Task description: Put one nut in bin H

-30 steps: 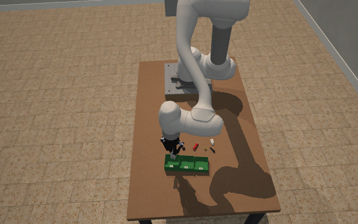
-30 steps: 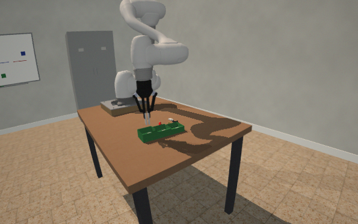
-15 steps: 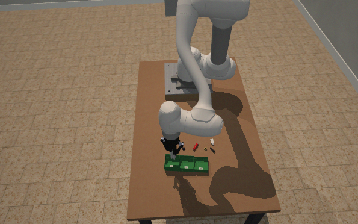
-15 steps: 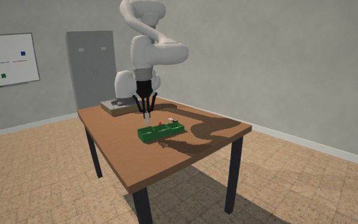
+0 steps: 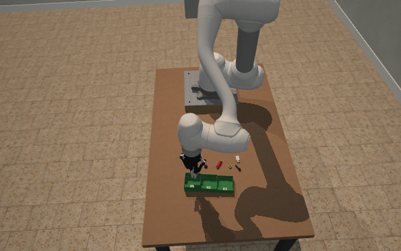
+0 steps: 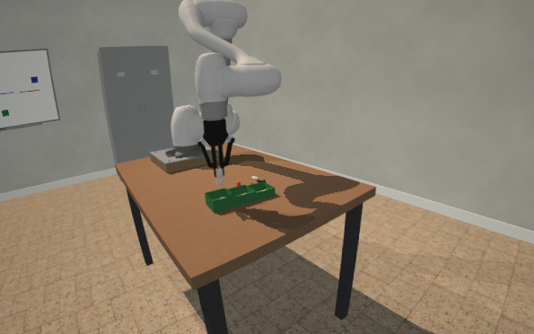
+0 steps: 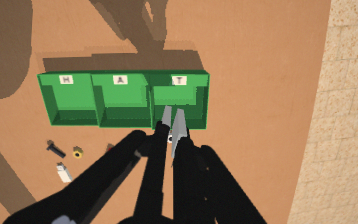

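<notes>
My tool (image 5: 193, 173) (image 6: 220, 185) (image 7: 171, 117) points down with narrow, nearly closed fingers and nothing gripped, its tips beside and above the T bin (image 5: 185, 183) (image 6: 209, 200) (image 7: 208, 100) at the end of a green row on the desk (image 5: 166, 216) (image 6: 172, 233) (image 7: 260, 75). The A bin (image 5: 209, 183) (image 6: 240, 192) (image 7: 125, 95) stands to the left of my tool, and the H bin (image 5: 226, 185) (image 6: 272, 190) (image 7: 74, 95) farther left, showing no nut inside.

A yellow nut (image 5: 230, 167) (image 7: 74, 154) lies on the desk to my tool's left, on the base side of the row. Just beside it is a dark bolt (image 5: 238, 168) (image 6: 261, 180) (image 7: 56, 149); a white piece (image 5: 237, 158) (image 6: 255, 178) (image 7: 63, 173) rests nearby, nearer my base. A red piece (image 5: 219, 164) (image 6: 238, 184) (image 7: 110, 148), mostly hidden by my linkage in the wrist view, lies between the yellow nut and my tool. A small dark piece (image 5: 205, 166) sits closer still. A small pale ring, partly covered, shows past my fingers in the wrist view; I cannot tell what it is.
</notes>
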{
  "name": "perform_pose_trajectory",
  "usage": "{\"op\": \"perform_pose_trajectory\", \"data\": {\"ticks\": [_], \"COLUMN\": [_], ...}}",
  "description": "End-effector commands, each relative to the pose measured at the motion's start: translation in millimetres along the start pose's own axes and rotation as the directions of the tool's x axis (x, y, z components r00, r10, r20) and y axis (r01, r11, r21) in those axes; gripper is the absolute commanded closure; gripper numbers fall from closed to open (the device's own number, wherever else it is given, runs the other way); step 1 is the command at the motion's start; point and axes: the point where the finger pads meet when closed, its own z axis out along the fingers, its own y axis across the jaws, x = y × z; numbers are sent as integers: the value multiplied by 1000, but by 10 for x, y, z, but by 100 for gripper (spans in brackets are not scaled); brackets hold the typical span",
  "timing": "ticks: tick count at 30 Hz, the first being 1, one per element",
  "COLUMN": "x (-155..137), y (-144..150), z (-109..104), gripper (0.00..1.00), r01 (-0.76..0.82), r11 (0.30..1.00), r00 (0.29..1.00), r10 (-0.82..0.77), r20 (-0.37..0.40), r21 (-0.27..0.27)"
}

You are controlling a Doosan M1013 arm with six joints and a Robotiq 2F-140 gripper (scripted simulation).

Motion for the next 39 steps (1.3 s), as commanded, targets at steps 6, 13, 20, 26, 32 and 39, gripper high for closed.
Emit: {"op": "perform_pose_trajectory", "data": {"ticks": [6,13,20,26,32,39], "x": [34,34,34,35,36,37], "y": [10,10,10,10,10,10], "z": [-2,-2,25,185,292,478], "gripper": [95,95,95,95,95,95], "r01": [4,4,4,4,4,4], "r11": [1000,1000,1000,1000,1000,1000], "r00": [1000,1000,1000,1000,1000,1000], "r10": [-4,-4,-4,-4,-4,-4], "r20": [-6,-6,-6,-6,-6,-6], "r21": [2,2,2,2,2,2]}}
